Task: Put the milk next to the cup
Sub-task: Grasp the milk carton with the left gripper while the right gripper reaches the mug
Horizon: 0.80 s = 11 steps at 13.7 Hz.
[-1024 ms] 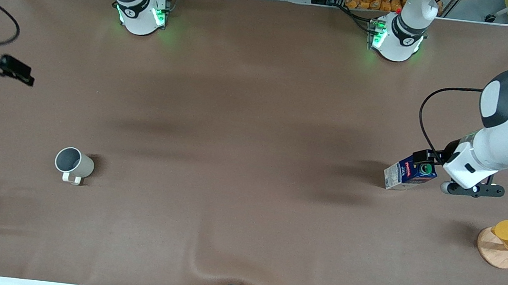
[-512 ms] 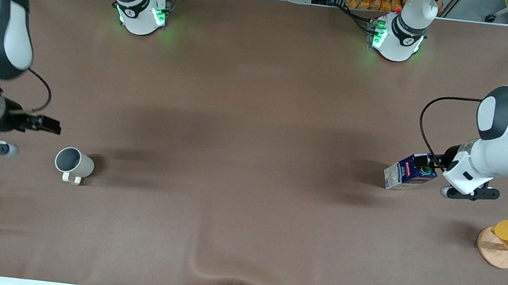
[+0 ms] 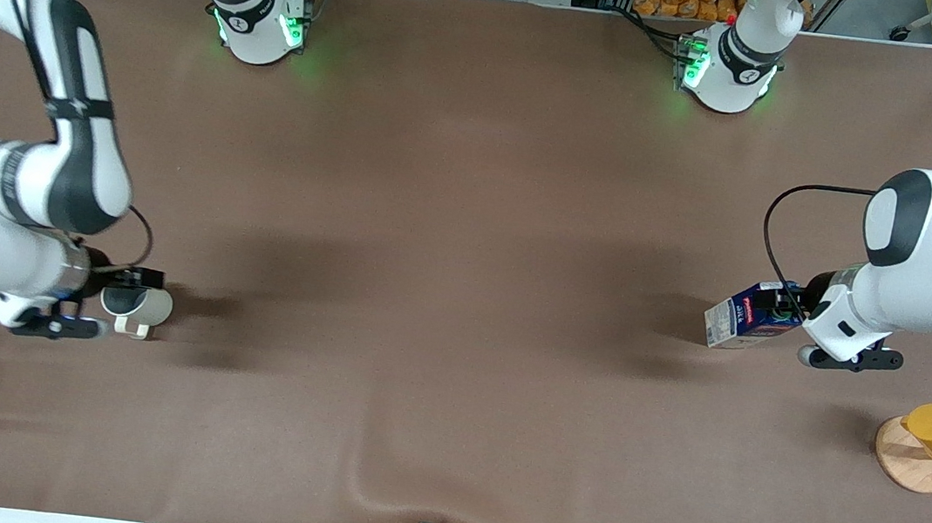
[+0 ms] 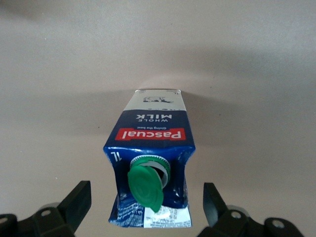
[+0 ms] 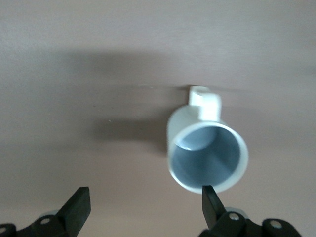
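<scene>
Upright milk (image 3: pixel 745 321), cup (image 3: pixel 138 307) well apart

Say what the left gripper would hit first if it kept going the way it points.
Probably the dark blue gable-top milk carton: the open left gripper already has a finger either side of its green-capped top, though the height gap is unclear.

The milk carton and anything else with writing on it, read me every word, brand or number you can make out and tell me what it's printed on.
"Pascual": white letters on the red label of the dark blue gable-top milk carton.
"WHOLE MILK": white letters on the carton's blue panel beside that label.
"1L": on the blue panel near the green round cap.
Small line under "WHOLE MILK" and the print on the whitish panels: too small to read.
Light grey-beige mug: no writing shows.
</scene>
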{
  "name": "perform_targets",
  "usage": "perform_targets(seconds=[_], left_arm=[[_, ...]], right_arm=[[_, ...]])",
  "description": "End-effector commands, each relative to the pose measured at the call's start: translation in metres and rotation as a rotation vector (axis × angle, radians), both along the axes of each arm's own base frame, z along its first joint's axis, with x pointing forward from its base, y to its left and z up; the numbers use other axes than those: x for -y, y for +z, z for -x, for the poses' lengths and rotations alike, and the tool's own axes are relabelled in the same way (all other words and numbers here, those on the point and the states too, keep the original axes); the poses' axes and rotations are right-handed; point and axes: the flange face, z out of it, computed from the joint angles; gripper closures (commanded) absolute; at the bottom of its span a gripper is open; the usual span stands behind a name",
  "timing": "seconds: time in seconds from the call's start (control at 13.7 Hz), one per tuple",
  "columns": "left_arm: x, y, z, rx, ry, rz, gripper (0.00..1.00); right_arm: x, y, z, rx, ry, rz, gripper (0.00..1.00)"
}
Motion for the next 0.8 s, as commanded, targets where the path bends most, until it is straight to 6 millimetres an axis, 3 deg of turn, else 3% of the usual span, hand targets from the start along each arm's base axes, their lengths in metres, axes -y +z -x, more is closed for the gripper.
perform_targets(seconds=[0.0, 0.29, 0.44, 0.59, 0.73], left_arm=[[-0.001, -0.008, -0.002, -0.003, -0.009, 0.015, 0.00], [-0.001, -0.014, -0.001, -0.014, -0.009, 0.016, 0.00], [0.000, -0.014, -0.001, -0.014, -0.006, 0.014, 0.12], [0.001, -0.013, -0.001, -0.014, -0.003, 0.013, 0.34], [0.001, -0.012, -0.001, -0.014, -0.012, 0.014, 0.42]], right_arm=[[0.001, -0.030, -0.003, -0.023, 0.002, 0.004, 0.00], [0.007, -0.037, 0.002, -0.043, -0.001, 0.002, 0.00], [0.013, -0.037, 0.003, -0.043, 0.000, 0.000, 0.00], [0.017, -0.044, 0.005, -0.053, 0.010, -0.004, 0.00], [0.032, -0.058, 0.005, -0.053, 0.022, -0.013, 0.00]])
